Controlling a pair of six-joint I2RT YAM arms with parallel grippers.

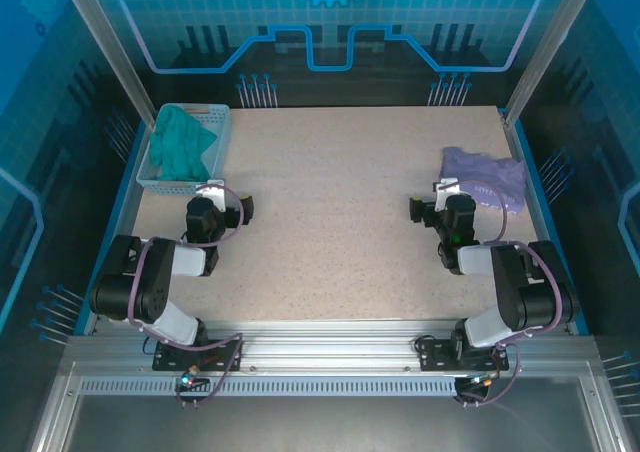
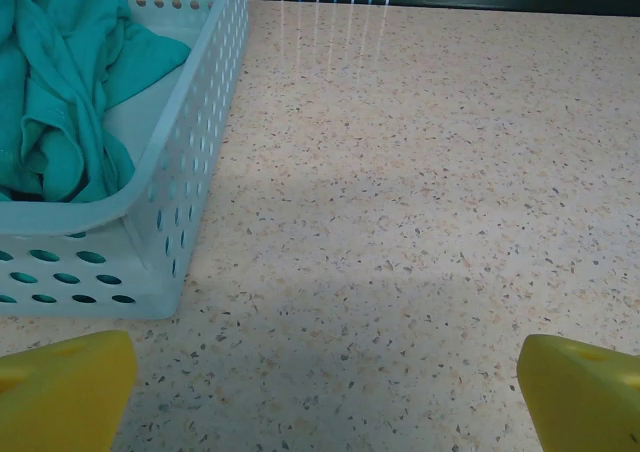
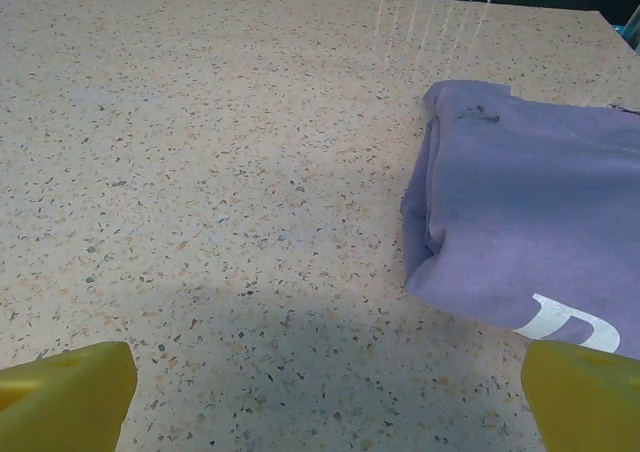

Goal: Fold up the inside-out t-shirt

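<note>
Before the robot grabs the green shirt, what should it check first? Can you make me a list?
1. Left jaws wide open with nothing between them: ok.
2. Right jaws wide open with nothing between them: ok.
3. Teal t-shirt lying flat on the table: not ok. It is bunched up inside the blue basket.
4. Room in the middle of the table for folding: ok.
5. Purple folded garment out of the way: ok. It sits near the table's right edge.
6. Where the shirt's neck and tag are: cannot tell, the cloth is too crumpled.
</note>
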